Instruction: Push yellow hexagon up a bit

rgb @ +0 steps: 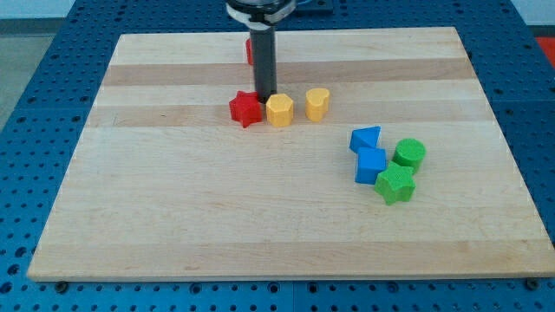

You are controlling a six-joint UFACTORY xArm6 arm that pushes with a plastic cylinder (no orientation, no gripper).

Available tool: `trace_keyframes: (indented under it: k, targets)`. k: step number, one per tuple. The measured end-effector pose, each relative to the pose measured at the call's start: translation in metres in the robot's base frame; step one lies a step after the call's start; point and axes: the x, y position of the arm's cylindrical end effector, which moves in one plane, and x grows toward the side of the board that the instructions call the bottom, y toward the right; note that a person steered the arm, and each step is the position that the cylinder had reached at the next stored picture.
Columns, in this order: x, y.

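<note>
The yellow hexagon [279,110] sits on the wooden board, a little above the board's middle. My tip [264,95] ends just above and to the left of it, in the gap between it and the red star [246,108], close to both. The rod rises straight to the view's top. A yellow heart-shaped block [317,103] stands just to the right of the hexagon.
A red block [249,50] is partly hidden behind the rod near the board's top edge. At the right stand a blue triangle-like block [365,139], a blue cube [370,165], a green cylinder [409,154] and a green star [396,184].
</note>
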Motion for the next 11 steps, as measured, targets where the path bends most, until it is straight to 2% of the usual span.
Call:
trace_keyframes:
  k: [1,2,3,4,6,9,11]
  targets:
    - [0.009,-0.025]
    - [0.045,-0.026]
    - [0.077,-0.024]
    - [0.082,-0.004]
    - [0.082,0.048]
    - [0.05,0.054]
    - [0.047,0.041]
